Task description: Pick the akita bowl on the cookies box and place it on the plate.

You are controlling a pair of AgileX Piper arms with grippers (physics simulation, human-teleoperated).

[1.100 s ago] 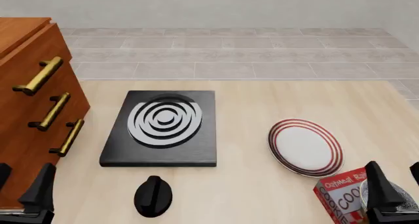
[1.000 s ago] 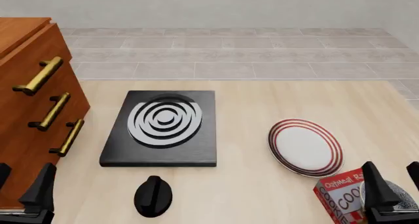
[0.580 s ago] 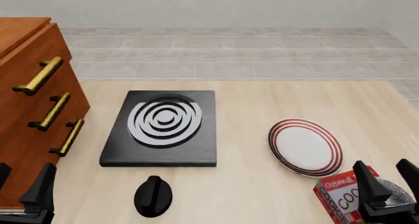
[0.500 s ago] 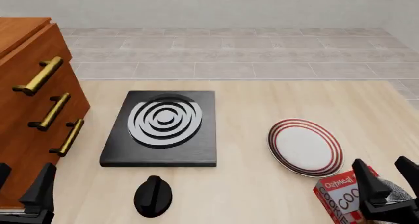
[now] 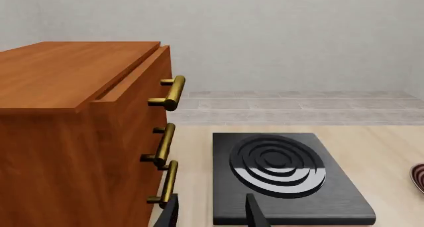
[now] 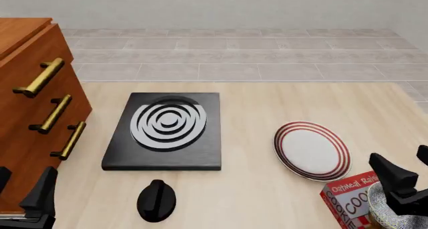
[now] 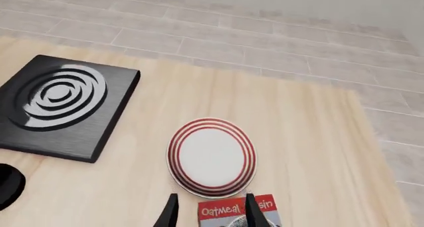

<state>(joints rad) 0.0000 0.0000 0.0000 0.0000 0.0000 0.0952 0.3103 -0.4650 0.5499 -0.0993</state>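
The akita bowl (image 6: pixel 382 211), speckled grey, sits on the red cookies box (image 6: pixel 348 196) at the near right corner. My right gripper (image 6: pixel 397 156) hangs over it, open, with one finger (image 6: pixel 391 173) just above the bowl's rim. The right wrist view shows the cookies box (image 7: pixel 222 212) and a sliver of the bowl (image 7: pixel 237 222) between that gripper's (image 7: pixel 210 196) fingers. The plate (image 6: pixel 311 150) with red rings lies flat just beyond the box and also shows in the right wrist view (image 7: pixel 210 155). My left gripper (image 6: pixel 25 173) stays open at the near left, holding nothing.
A black slab with grey-white rings (image 6: pixel 164 131) lies left of centre, with a black knob (image 6: pixel 156 200) in front of it. A wooden drawer cabinet (image 6: pixel 33 103) with brass handles fills the left side, close to the left gripper (image 5: pixel 212 198).
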